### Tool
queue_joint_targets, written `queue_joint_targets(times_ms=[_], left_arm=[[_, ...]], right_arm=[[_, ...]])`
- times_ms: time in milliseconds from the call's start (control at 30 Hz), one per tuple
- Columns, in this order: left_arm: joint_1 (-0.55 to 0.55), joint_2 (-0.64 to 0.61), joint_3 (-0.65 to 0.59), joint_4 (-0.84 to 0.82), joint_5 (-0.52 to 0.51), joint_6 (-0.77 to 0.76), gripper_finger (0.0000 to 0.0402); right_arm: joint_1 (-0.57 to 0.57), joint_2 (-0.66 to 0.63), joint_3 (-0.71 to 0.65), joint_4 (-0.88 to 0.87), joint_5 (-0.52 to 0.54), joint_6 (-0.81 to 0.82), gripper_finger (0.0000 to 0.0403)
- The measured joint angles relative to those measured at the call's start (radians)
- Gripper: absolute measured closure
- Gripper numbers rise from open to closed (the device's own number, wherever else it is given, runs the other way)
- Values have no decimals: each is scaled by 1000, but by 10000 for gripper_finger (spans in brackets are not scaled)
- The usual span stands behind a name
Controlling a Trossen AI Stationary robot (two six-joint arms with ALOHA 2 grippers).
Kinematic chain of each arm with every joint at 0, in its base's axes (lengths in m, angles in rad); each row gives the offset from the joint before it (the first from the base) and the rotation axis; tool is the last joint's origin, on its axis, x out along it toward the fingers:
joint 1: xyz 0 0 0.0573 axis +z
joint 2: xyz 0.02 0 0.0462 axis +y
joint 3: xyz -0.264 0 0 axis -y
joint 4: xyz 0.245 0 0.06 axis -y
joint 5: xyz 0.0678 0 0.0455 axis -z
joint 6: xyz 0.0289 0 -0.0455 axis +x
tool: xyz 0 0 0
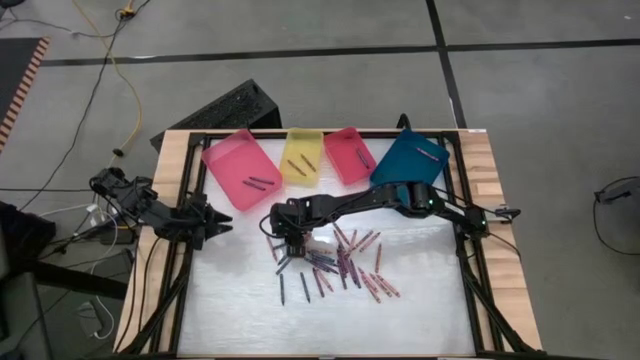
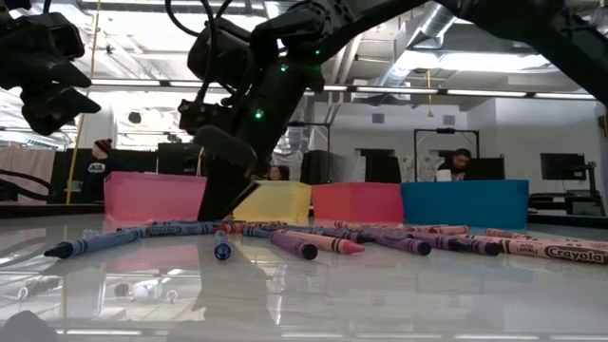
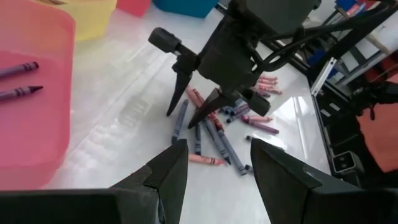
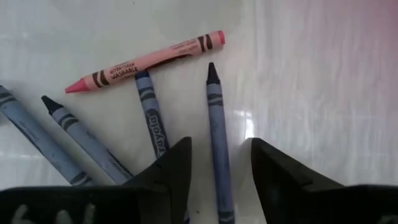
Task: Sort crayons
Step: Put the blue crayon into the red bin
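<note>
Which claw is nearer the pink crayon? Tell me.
Right. The right claw hangs open just over the pile beside the pink crayon; the left claw waits at the table's left edge.

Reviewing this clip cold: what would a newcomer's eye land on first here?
First, the scatter of crayons strewn across the middle of the white table, with the right gripper open and poised over the pile's left end, one blue crayon lined up between its fingers. Next, the row of four trays along the far edge: pink tray, yellow tray, red tray, blue tray. The left gripper waits open at the table's left edge.
</note>
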Motion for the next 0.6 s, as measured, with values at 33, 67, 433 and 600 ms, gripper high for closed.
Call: queue_joint_targets(times_ms=[33,67,433,600], left_arm=[[0,0,0,-1,4,-1,236],[0,0,0,0,4,-1,236],[0,0,0,-1,-4,-9,237],[0,0,0,-1,-23,-10,236]], right_arm=[[1,3,0,0,4,10,235],[1,4,0,-2,14,20,237],[-3,8,-2,-8,64,143,314],[-1,8,-3,-8,68,157,355]])
